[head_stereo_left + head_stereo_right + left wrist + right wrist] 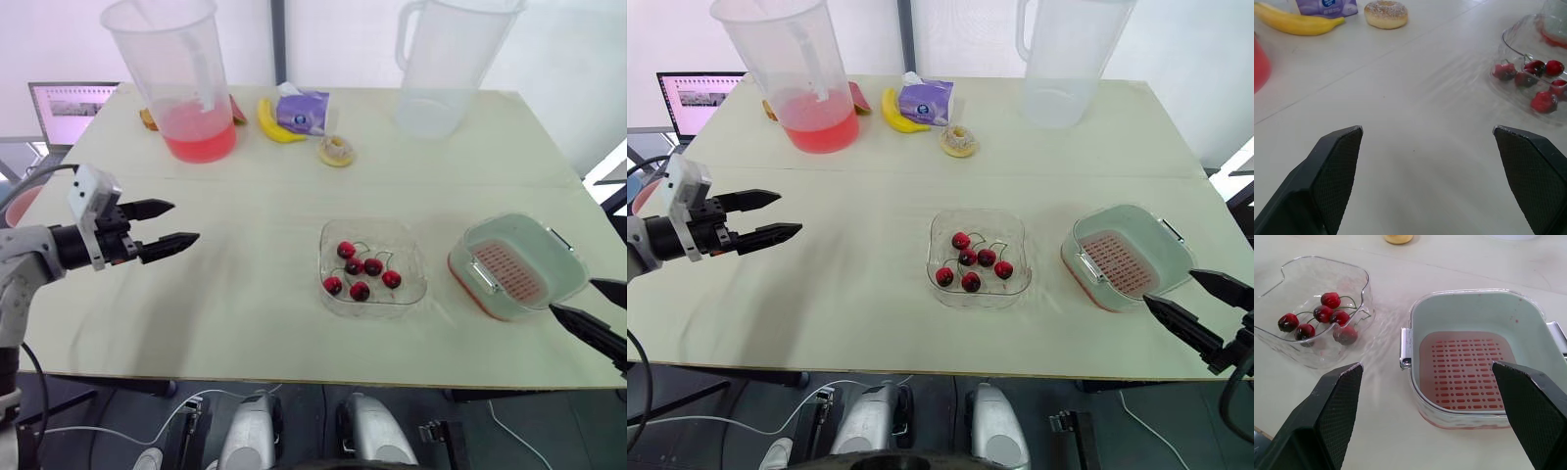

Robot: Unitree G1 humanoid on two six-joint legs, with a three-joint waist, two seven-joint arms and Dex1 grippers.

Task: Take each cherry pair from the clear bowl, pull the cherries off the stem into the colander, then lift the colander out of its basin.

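Observation:
A clear bowl [411, 294] sits mid-table and holds several dark red cherries [355, 266] joined by green stems. To its right stands the pale green colander [549, 259] with a pink perforated bottom [1469, 369], seated in its basin and holding no fruit. My left gripper [171, 224] hovers open over the left side of the table, well away from the bowl, fingers pointing right. My right gripper [1195, 305] is open at the table's right front edge, just in front of the colander. Nothing is between either pair of fingers.
At the back stand a pitcher with red liquid [186, 88] and a clear pitcher [446, 64]. Between them lie a banana [272, 122], a purple tissue pack [304, 108] and a doughnut [336, 150]. A laptop [69, 103] sits off the table's left back corner.

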